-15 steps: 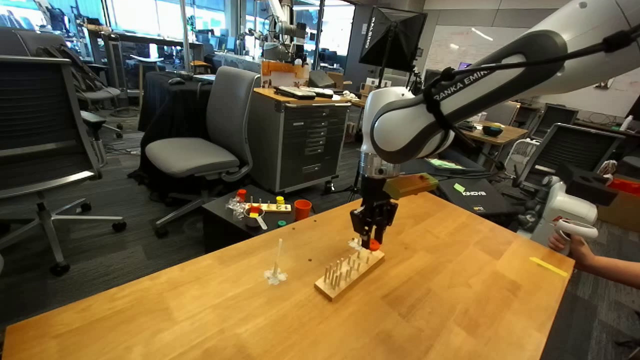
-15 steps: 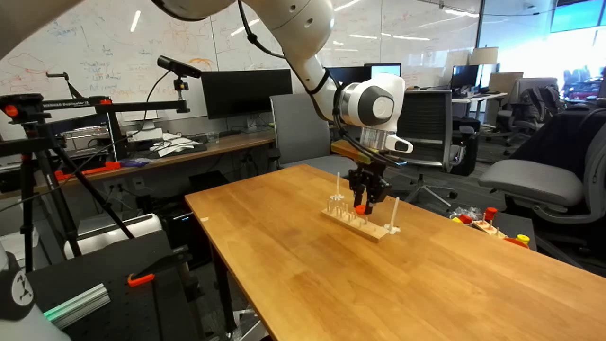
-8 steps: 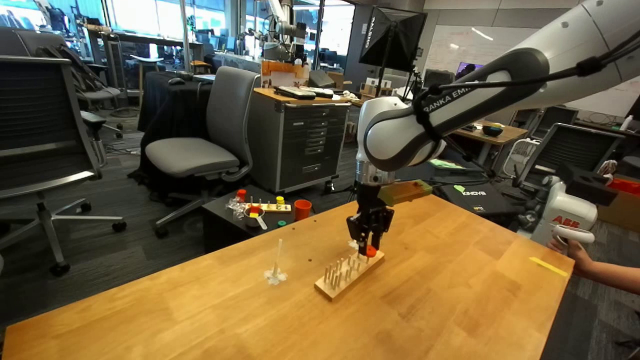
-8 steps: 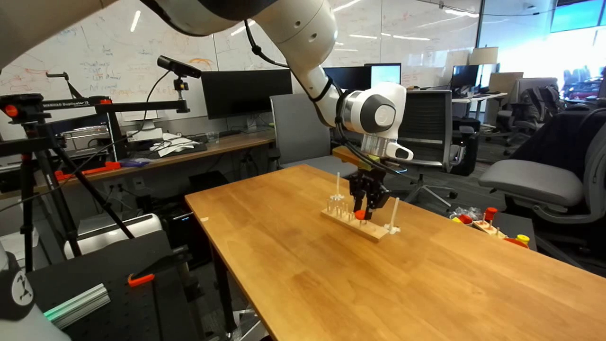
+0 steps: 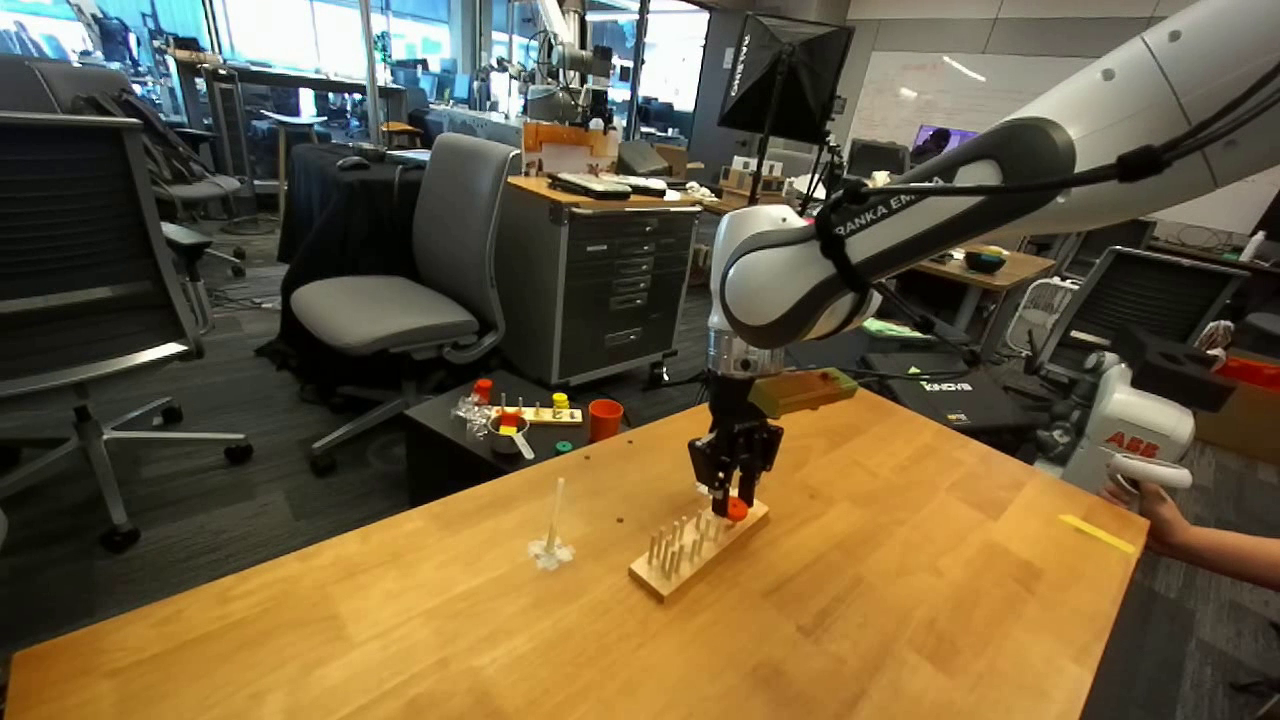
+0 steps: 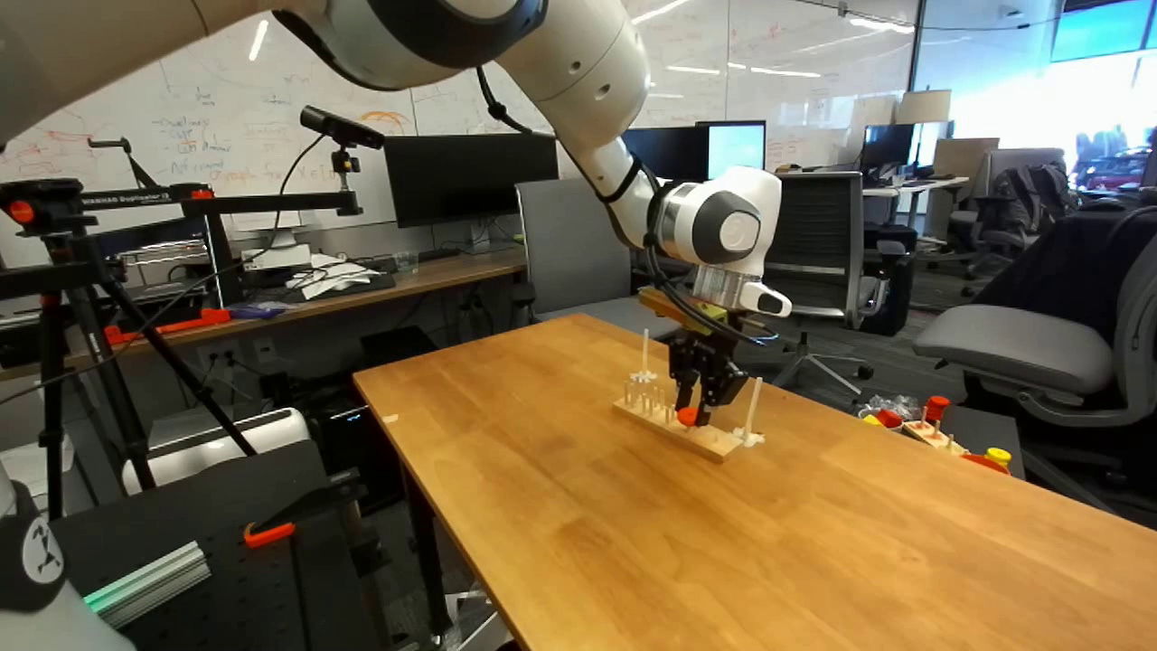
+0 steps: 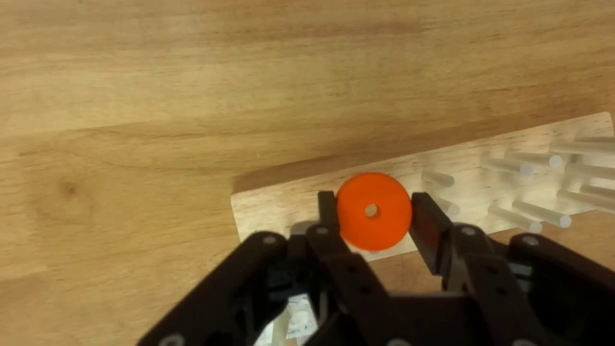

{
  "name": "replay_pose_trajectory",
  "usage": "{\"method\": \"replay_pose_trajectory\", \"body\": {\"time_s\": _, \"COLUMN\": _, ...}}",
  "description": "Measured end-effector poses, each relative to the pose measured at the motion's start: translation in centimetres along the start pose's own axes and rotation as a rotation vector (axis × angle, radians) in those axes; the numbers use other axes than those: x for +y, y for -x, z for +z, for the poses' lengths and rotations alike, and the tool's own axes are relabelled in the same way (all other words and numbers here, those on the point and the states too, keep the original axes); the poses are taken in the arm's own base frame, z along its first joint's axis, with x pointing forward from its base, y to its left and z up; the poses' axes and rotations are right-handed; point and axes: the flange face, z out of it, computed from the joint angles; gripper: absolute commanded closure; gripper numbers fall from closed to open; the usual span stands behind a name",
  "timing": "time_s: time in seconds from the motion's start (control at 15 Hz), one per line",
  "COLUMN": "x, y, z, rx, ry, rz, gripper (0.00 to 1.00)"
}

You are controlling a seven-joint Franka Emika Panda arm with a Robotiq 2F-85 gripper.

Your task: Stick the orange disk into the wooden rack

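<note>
One end of the wooden rack [image 7: 471,187] lies left in my wrist view, then the orange disk [image 7: 388,214], pinched in my gripper [image 7: 374,206] over the rack, then pegs [image 7: 438,179]. Pressing down, I judge, hinges on the disk's hole [image 7: 371,211] meeting a peg; I can't confirm that.

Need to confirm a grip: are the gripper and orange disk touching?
Touching. The wrist view shows the gripper clamping the orange disk at opposite edges, with no gap showing.
</note>
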Motion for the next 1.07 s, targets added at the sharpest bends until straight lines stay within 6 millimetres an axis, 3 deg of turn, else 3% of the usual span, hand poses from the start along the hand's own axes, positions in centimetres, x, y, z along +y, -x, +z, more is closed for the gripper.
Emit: {"method": "replay_pose_trajectory", "body": {"time_s": 1.07, "x": 0.77, "y": 0.12, "z": 0.35, "rx": -0.041, "ry": -0.034, "rz": 0.029, "gripper": 0.83}}
